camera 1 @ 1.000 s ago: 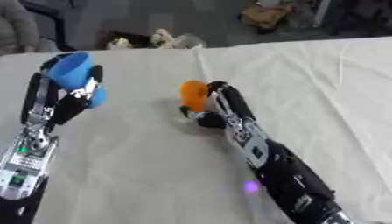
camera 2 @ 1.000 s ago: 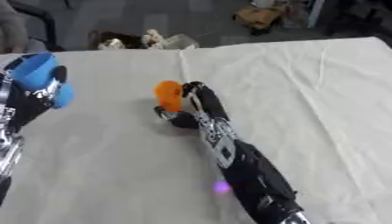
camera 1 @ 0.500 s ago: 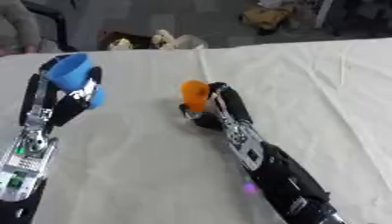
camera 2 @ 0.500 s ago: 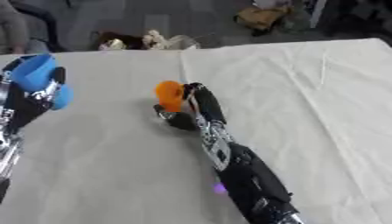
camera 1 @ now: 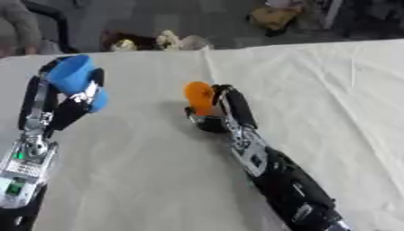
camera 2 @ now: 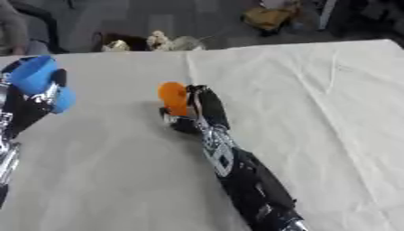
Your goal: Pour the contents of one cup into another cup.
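bare cloth (camera 1: 150, 149) between both cups

Your table (camera 1: 315, 81) is covered in a creased white cloth (camera 1: 142, 171). An orange cup (camera 1: 198, 96) is between the fingers of your right hand (camera 1: 229, 110).

One cup (camera 1: 73, 74) is blue. The other cup (camera 1: 198, 96) is orange. The table cloth (camera 1: 331, 94) is plain white.

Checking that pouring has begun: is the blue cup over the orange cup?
No, the blue cup in the left hand is well off to the side of the orange cup.
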You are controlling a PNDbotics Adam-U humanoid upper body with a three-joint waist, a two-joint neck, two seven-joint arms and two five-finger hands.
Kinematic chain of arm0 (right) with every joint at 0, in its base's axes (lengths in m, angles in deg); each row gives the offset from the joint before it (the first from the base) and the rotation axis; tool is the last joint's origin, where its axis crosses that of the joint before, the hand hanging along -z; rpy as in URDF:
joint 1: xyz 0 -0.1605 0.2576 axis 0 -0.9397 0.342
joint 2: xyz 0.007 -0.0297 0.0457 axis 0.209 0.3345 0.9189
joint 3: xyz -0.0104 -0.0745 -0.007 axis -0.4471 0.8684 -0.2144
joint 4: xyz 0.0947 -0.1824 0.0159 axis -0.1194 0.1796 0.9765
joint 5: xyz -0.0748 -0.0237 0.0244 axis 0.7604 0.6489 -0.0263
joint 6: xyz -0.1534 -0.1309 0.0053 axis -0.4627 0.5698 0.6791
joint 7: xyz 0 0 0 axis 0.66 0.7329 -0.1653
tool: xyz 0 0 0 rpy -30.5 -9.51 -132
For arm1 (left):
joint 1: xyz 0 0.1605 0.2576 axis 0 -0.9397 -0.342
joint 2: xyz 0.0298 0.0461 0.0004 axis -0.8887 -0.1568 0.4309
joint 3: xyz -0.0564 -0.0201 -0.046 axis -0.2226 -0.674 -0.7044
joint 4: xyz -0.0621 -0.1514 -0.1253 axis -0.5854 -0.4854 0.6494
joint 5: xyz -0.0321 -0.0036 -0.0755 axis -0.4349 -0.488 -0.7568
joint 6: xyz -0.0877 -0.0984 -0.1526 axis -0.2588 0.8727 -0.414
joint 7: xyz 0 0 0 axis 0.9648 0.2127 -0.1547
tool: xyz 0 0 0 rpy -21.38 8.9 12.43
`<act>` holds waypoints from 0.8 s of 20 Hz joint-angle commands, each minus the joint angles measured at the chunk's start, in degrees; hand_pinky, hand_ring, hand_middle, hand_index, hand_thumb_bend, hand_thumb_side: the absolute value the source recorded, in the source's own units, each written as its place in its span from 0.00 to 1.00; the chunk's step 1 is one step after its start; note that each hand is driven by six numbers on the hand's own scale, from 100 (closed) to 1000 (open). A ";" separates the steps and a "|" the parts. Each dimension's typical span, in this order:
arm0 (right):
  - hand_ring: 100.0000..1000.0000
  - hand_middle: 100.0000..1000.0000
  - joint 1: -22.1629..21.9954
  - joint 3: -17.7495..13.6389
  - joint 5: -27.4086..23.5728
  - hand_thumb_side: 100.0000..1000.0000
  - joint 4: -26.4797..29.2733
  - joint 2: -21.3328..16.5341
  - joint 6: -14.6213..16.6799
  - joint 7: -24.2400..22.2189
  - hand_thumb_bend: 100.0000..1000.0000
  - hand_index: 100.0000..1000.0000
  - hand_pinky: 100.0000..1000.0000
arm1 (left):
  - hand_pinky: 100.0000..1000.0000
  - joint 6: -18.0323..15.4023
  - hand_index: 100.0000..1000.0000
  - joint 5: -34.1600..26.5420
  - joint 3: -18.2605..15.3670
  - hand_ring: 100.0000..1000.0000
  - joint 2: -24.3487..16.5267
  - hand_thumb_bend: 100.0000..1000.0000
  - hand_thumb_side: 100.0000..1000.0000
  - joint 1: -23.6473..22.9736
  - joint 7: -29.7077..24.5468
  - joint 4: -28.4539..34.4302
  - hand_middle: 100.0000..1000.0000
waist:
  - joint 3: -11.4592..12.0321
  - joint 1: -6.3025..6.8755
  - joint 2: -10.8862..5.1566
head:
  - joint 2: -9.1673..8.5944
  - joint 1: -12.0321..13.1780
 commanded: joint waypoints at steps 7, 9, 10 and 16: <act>0.73 0.20 0.63 0.88 -2.40 0.04 3.05 -0.09 -0.21 -0.73 0.00 0.34 0.65 | 0.36 -0.03 0.67 -0.22 0.00 0.20 -0.70 0.00 0.39 1.18 -0.01 1.10 0.14 | -0.44 -0.10 -0.77 | -0.53 -0.09; 0.73 0.19 0.45 1.23 -3.23 0.04 4.14 -0.26 -0.16 -1.16 0.00 0.33 0.65 | 0.36 -0.04 0.67 -0.23 -0.05 0.20 -0.88 0.00 0.39 1.14 0.01 1.20 0.14 | -0.71 -0.11 -0.83 | -0.50 -0.07; 0.73 0.19 0.34 1.48 -3.69 0.05 4.76 -0.37 -0.10 -1.46 0.00 0.33 0.65 | 0.36 -0.03 0.67 -0.25 -0.07 0.20 -1.00 0.00 0.39 1.11 0.01 1.25 0.14 | -0.87 -0.11 -0.87 | -0.47 -0.06; 0.72 0.19 -0.38 3.38 -7.04 0.06 9.60 -1.48 0.32 -4.17 0.00 0.33 0.65 | 0.37 -0.04 0.67 -0.31 -0.30 0.20 -1.80 0.00 0.39 0.76 -0.32 1.76 0.15 | -1.61 -0.14 -1.21 | -0.21 0.02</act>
